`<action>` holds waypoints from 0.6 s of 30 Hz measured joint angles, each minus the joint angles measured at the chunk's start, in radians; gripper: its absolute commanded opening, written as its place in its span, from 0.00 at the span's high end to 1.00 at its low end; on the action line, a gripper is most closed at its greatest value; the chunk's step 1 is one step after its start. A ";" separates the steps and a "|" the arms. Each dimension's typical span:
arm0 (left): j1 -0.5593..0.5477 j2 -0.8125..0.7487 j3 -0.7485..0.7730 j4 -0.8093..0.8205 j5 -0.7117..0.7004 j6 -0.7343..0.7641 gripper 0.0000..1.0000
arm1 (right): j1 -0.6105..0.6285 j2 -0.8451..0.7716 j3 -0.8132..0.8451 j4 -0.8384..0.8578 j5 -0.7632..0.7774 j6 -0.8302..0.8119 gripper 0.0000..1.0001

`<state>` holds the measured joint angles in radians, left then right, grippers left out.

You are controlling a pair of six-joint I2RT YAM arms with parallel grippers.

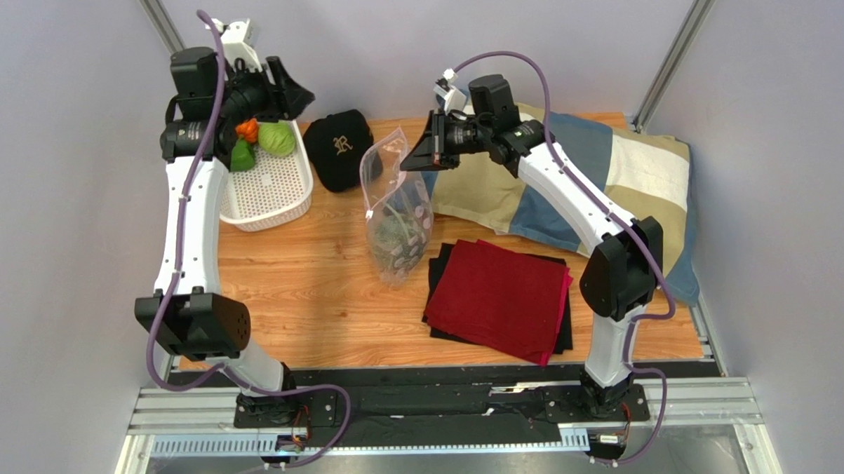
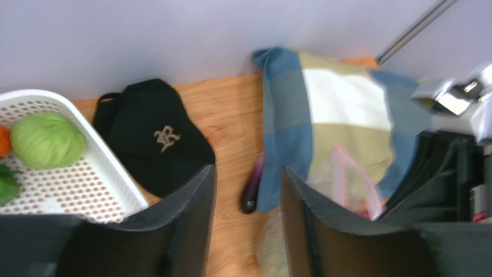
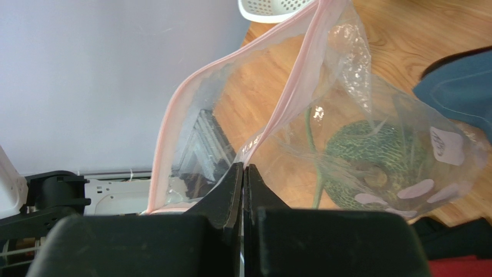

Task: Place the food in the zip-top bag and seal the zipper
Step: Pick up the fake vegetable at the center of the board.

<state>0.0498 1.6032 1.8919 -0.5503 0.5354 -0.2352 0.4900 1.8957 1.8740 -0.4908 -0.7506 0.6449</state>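
A: Right gripper [image 1: 430, 144] is clamping the zip-top bag [image 1: 396, 212] just right of the black cap [image 1: 339, 145]; left gripper [image 1: 284, 94] is hovering left of it.
B: Left wrist: jaws are gaping, empty. Cabbage [image 2: 47, 140] is sitting left of the cap, in the basket [image 2: 110, 173].
A: Right wrist: jaws are pinching the zipper [image 3: 289, 98]; melon [image 3: 358, 158] is lying inside the bag.

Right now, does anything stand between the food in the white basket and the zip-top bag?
Only the black cap lies between the basket and the zip-top bag. It is low, so lifting the cabbage over it looks feasible.
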 measured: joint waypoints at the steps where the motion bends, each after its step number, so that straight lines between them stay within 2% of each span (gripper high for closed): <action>1: -0.006 0.013 0.000 -0.009 0.002 0.033 0.05 | -0.010 -0.004 -0.012 -0.002 0.000 -0.006 1.00; 2: -0.017 0.034 -0.006 -0.015 0.002 0.067 0.01 | -0.019 -0.009 -0.025 -0.007 0.000 -0.010 1.00; 9: -0.090 0.291 -0.039 -0.040 -0.052 0.179 0.01 | -0.074 -0.120 -0.187 -0.093 0.008 -0.101 1.00; 14: -0.225 0.415 -0.068 -0.023 -0.107 0.269 0.16 | -0.076 -0.239 -0.265 -0.132 0.009 -0.171 1.00; 18: -0.298 0.516 -0.020 -0.012 -0.131 0.306 0.21 | -0.076 -0.326 -0.312 -0.147 0.010 -0.209 1.00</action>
<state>-0.2485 2.1193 1.8717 -0.5625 0.4046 0.0704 0.4141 1.5696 1.5616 -0.6376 -0.7406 0.4358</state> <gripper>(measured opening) 0.819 0.008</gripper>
